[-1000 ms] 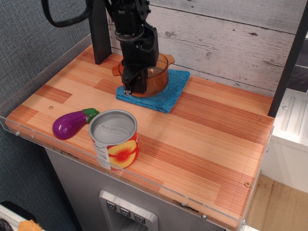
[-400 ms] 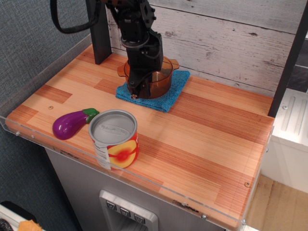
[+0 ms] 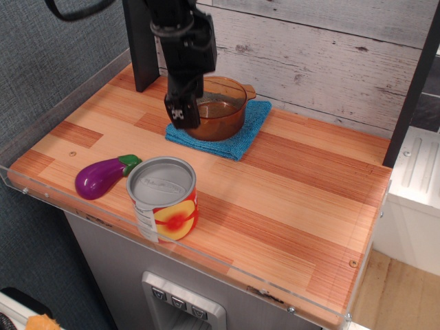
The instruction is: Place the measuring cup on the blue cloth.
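Wooden tabletop [image 3: 289, 185]: measuring cup [image 3: 223, 106] on blue cloth [image 3: 240, 134], gripper [image 3: 183, 117] alongside, jaw state unclear.

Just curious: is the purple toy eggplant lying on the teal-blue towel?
No, the purple toy eggplant lies on the bare wooden tabletop, well apart from the teal-blue towel.

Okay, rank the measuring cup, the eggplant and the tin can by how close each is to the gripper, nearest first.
From the gripper:
1. measuring cup, right beside it on the blue cloth.
2. eggplant, toward the front left.
3. tin can, at the front edge.
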`<state>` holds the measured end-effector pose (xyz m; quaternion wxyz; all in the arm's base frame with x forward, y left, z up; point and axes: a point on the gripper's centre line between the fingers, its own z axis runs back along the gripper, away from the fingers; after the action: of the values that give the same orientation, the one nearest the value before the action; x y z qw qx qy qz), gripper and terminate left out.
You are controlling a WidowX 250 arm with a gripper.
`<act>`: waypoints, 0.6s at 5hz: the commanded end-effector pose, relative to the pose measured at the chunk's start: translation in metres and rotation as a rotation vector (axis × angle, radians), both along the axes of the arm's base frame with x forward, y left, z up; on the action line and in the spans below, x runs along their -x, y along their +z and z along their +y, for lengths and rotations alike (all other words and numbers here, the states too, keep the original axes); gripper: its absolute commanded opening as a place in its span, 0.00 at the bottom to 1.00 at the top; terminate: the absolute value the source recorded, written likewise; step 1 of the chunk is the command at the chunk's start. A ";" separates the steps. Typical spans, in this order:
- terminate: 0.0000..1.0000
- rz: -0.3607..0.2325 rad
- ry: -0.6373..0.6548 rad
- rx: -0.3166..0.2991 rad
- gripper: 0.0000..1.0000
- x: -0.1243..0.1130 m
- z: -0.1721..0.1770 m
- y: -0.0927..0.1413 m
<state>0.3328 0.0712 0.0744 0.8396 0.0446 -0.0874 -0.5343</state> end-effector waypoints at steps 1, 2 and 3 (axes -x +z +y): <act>0.00 -0.058 0.126 0.050 1.00 0.012 0.008 0.052; 0.00 -0.022 0.180 0.074 1.00 0.024 0.000 0.060; 0.00 -0.003 0.363 0.126 1.00 0.036 -0.014 0.066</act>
<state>0.2945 0.0553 0.1248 0.9295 -0.0052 -0.0914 -0.3572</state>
